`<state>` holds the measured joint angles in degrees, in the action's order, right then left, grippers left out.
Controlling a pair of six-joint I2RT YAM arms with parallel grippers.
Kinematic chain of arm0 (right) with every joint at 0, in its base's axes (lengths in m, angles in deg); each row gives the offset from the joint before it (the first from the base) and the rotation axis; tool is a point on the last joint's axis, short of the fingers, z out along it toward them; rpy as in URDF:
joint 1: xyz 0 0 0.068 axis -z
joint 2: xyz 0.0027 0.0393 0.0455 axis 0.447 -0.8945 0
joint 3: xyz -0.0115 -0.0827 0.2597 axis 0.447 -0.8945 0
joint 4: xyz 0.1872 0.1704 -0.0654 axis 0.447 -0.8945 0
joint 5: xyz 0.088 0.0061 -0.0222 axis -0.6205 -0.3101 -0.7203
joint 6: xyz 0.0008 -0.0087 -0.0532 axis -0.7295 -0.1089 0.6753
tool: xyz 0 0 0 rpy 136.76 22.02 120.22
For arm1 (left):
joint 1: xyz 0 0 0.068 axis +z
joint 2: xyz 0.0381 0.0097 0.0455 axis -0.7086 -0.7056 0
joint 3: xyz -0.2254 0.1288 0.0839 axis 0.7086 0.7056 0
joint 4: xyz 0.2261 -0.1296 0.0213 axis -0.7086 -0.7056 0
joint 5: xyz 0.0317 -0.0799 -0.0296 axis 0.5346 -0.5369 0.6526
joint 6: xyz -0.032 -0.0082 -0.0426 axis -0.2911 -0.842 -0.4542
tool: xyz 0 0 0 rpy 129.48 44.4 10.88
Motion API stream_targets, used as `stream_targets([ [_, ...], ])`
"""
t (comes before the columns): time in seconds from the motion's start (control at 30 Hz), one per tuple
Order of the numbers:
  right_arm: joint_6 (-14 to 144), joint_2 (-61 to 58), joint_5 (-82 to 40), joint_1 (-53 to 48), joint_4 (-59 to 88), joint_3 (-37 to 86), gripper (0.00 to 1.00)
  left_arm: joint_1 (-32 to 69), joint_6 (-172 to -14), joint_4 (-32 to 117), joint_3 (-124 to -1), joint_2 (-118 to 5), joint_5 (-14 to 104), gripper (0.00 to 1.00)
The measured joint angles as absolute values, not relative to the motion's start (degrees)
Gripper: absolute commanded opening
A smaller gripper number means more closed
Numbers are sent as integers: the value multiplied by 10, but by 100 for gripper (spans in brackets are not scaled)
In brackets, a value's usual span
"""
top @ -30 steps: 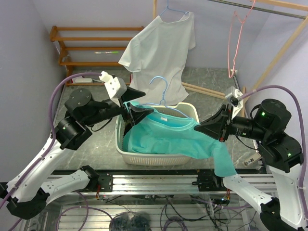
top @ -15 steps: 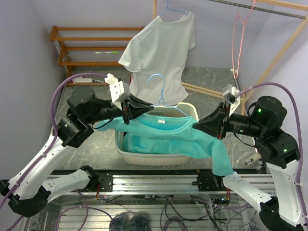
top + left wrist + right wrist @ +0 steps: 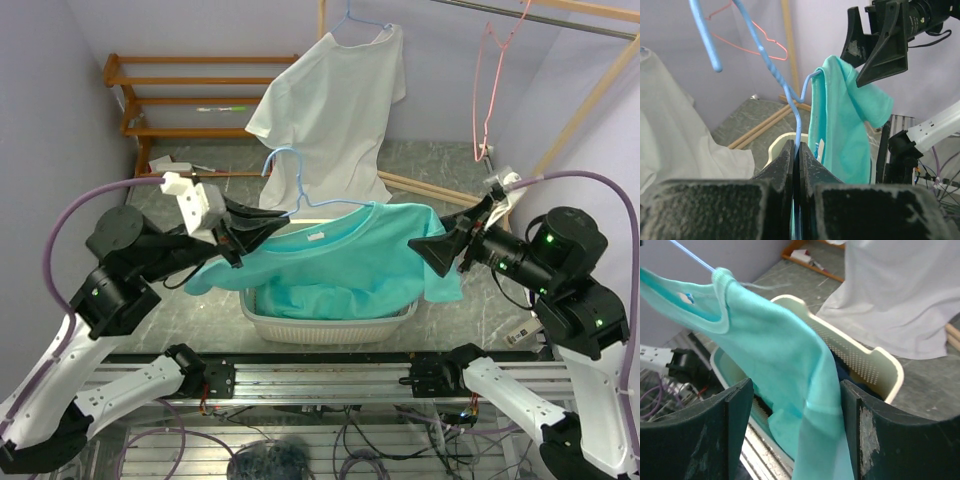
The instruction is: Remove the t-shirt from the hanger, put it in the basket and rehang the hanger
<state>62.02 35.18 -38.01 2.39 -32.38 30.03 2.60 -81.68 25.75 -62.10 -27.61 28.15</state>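
Teal t-shirt (image 3: 340, 250) hanging stretched on blue hanger (image 3: 290, 172), left gripper (image 3: 796, 150) pinching hanger wire, right gripper (image 3: 794, 386) standing spread around sleeve.

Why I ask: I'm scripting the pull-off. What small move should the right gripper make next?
Probably close the right gripper on the teal t-shirt: its sleeve hangs between the open jaws, while the left gripper pinches the blue hanger.

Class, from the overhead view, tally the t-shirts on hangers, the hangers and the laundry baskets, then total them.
T-shirts on hangers: 2 (teal t-shirt, white t-shirt)
Hangers: 3 (gripped blue hanger, far blue hanger, pink hanger)
Laundry baskets: 1 (white basket)
Total: 6
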Motion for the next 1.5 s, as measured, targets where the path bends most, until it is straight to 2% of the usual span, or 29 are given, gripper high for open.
stream_targets([
  [0.1, 621, 367, -350, 24, -323, 300, 42, 26, -814, 249, -621, -259, 296, 7],
  [0.17, 625, 373, -341, 24, -323, 300, 30, 26, -812, 242, -625, -249, 302, 7],
  [0.33, 628, 367, -317, 24, -321, 295, 17, 26, -811, 237, -629, -241, 311, 7],
  [0.43, 628, 359, -304, 24, -320, 286, 1, 26, -811, 233, -628, -240, 311, 7],
  [0.67, 622, 334, -241, 24, -320, 284, 0, 26, -812, 228, -623, -230, 312, 7],
  [0.93, 577, 315, -8, 21, -342, 306, 0, 26, -811, 214, -613, -215, 324, 7],
  [1.07, 560, 317, 71, 21, -354, 307, 0, 26, -812, 212, -605, -206, 327, 7],
  [1.5, 534, 297, 129, 17, -367, 269, 0, 26, -812, 180, -598, -176, 354, 7],
])
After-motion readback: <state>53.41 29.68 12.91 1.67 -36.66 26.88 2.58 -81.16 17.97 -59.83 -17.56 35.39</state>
